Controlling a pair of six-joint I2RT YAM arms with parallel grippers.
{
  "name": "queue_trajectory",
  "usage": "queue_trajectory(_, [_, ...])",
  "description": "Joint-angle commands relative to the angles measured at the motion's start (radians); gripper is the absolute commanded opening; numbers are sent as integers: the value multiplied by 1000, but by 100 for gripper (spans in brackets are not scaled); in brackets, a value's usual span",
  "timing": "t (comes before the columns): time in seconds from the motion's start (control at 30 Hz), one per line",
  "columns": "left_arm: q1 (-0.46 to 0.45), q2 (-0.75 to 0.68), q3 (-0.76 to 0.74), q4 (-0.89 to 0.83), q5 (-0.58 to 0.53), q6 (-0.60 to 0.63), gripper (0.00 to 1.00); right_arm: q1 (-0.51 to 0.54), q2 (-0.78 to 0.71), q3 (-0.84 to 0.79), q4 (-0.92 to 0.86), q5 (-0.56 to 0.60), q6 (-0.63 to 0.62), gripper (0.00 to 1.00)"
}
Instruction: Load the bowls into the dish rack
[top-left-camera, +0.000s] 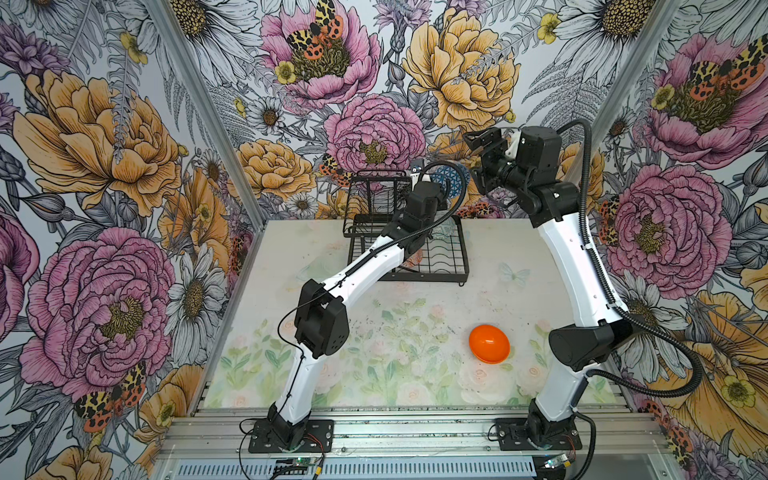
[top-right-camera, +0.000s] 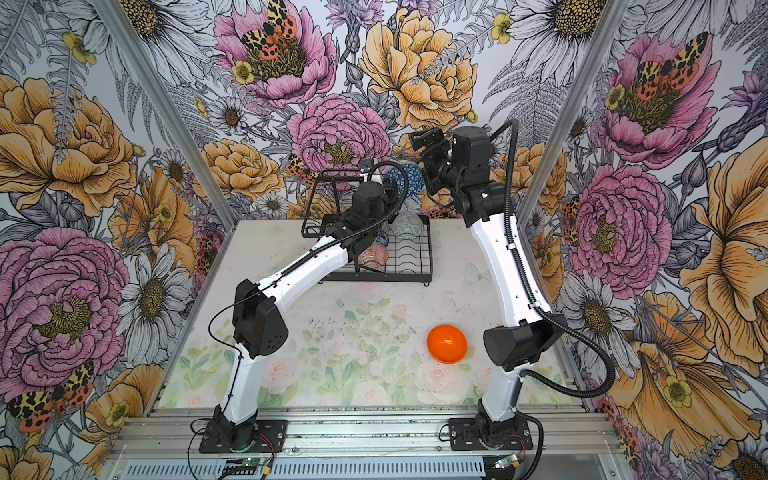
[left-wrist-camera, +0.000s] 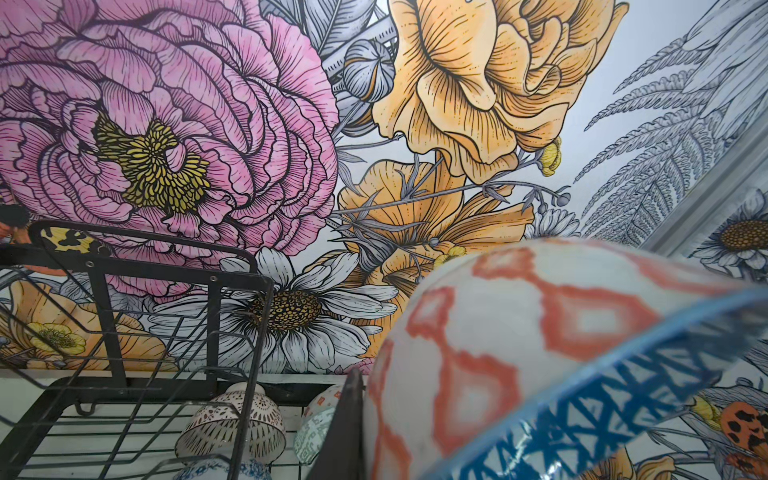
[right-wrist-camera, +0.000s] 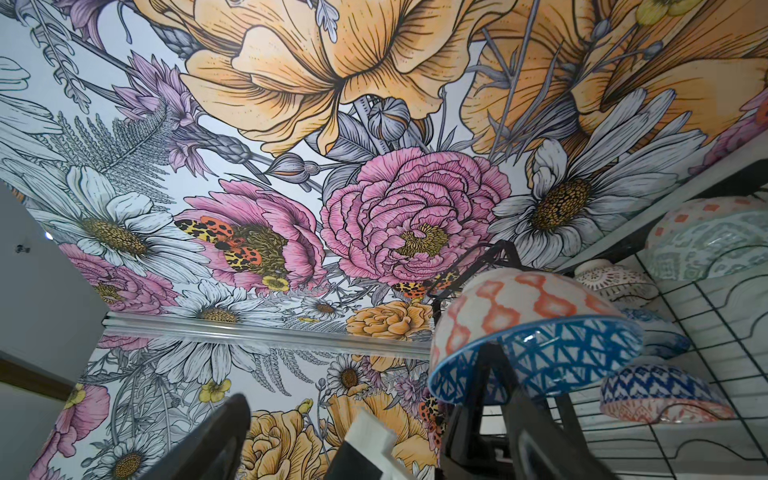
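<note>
- Left pincer (left-wrist-camera: 361, 419), clenched on the orange-white bowl (left-wrist-camera: 519, 332), is hidden behind my wrist (top-left-camera: 424, 197) in both top views.
- Bowl's on edge, mouth tipped toward the table (top-left-camera: 332, 332) front edge.
- My right pincer (top-left-camera: 473, 162) hangs released.

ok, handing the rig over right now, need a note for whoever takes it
Left claw: shut on the rim of the orange-and-blue bowl, held up at the dish rack's far end.
Right claw: open, empty, raised beside that bowl.
Done: four in the rack's base: grey-green bowl, blue-speckled bowl, orange-patterned bowl, dark-and-white bowl.
To do: seat the held bowl in the rack, then fetch the plain orange bowl from the table by the right arm.
</note>
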Motion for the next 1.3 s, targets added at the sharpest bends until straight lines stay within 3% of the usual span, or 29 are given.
queue_trajectory(0.0, [-10,-5,1,171,-46,29,0,3,16,33,34,-33,77,92])
queue_trajectory(0.3, [-25,-1,-3,230,-75,54,0,12,40,26,45,-62,133,83])
queue_trajectory(0.5, [-49,-18,-41,280,-103,75,0,13,63,30,63,-65,172,69])
queue_trajectory(0.7, [-66,-33,-73,308,-132,97,0,17,64,33,80,-35,194,62])
queue_trajectory(0.93, [-78,-51,-100,346,-160,140,0,20,62,0,82,-35,217,44])
queue_trajectory(1.27, [-86,-65,-123,388,-192,176,0,19,47,-36,92,-35,213,26])
